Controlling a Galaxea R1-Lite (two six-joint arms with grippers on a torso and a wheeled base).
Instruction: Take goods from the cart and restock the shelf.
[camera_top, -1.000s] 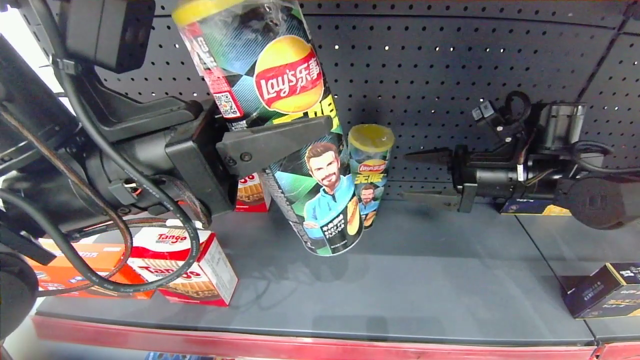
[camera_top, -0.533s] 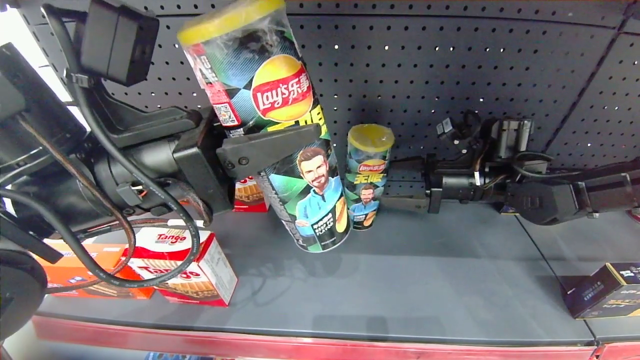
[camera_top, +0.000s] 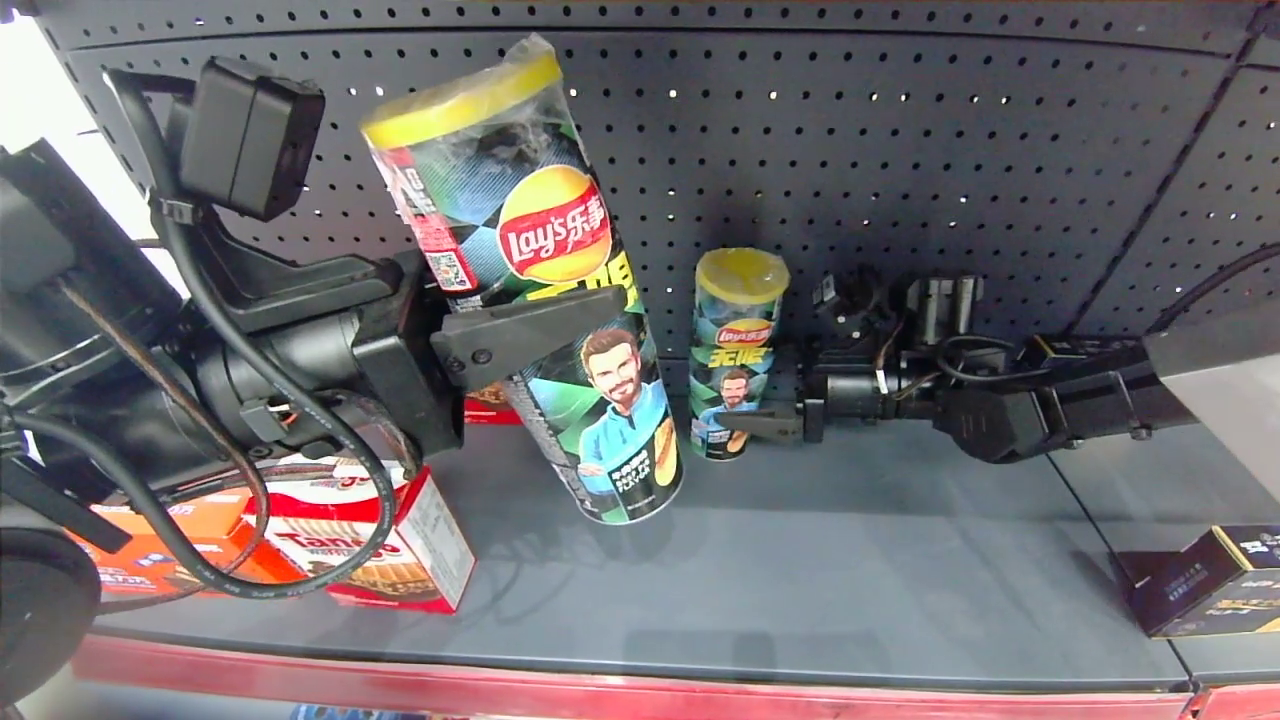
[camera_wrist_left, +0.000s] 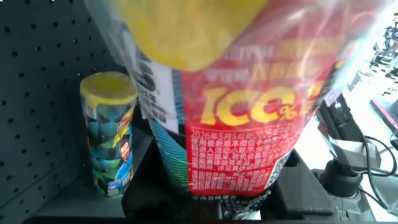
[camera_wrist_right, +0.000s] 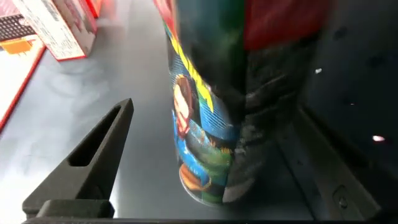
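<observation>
Comparing this moment with the second before it, we see both arms have moved while the shelf (camera_top: 850, 560) and its goods lie as they did. The left gripper (camera_top: 540, 325) is clamped across the middle of the large chip can (camera_top: 530, 230), which has come down: its yellow lid now sits clear below the upper edge of the head view. The can leans, lid toward the left, with its base low over the shelf just left of the small chip can (camera_top: 735, 350). We cannot tell whether the base touches.

The right gripper (camera_top: 760, 420) has swept left along the far pegboard (camera_top: 900, 150), from well apart to right at the small can. Its jaws are spread wide and the small can stands upright between them, with a gap on one side, so nothing is pinched yet.

We judge the placing step to be nearly done: the large can needs righting and setting down, and the right arm seems poised to steady or shift the small can to make room. The wafer boxes (camera_top: 400, 540) sit near and left.
</observation>
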